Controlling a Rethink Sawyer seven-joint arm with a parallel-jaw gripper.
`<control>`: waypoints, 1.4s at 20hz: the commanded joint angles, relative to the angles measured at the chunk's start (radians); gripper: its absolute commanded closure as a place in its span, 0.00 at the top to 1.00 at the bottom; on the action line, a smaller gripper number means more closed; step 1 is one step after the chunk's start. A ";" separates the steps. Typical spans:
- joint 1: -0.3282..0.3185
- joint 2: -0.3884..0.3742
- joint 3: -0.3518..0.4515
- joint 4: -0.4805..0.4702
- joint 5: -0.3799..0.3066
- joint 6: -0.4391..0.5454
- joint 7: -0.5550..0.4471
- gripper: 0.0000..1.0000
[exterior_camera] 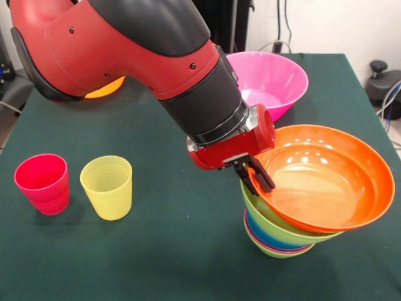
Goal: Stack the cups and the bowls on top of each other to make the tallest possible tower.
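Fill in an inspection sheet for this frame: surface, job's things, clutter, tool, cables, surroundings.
Surface: table under dark green cloth.
Job's things: tower of nested bowls at right, tilted; big orange bowl on top, leaning. Pink bowl stands apart at the far side. Another orange bowl mostly hidden behind the arm. Red cup and yellow cup upright, side by side, apart.
Clutter: nothing seen.
Tool: tool at the orange bowl's rim, fingers on either side of it; a firm grip cannot be confirmed.
Cables: cables along the back wall; more at the right edge.
Surroundings: white wall, dark gear at right.
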 commanded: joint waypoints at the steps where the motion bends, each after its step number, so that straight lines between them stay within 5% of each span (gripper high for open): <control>1: -0.008 -0.027 -0.021 -0.073 -0.051 0.117 -0.279 0.00; 28: -0.015 -0.029 -0.019 -0.092 -0.067 0.152 -0.296 0.00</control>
